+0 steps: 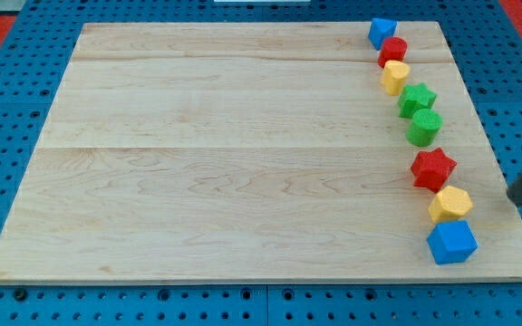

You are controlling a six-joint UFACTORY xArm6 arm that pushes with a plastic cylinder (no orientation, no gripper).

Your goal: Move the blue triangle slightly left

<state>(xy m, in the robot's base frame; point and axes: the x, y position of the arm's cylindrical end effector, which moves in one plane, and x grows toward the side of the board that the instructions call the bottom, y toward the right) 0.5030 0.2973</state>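
The blue triangle (381,32) sits at the top right of the wooden board (225,154), at the head of a curved line of blocks. It touches a red cylinder (392,50) just below it. My tip (513,198) is at the view's right edge, by the board's edge, far below the blue triangle. It stands to the right of the red star (433,168) and the yellow hexagon (449,206), touching neither.
Down the right side follow a yellow block (394,78), a green star (417,98), a green cylinder (424,128), then the red star, the yellow hexagon and a blue cube (451,243) near the bottom edge. A blue pegboard (7,109) surrounds the board.
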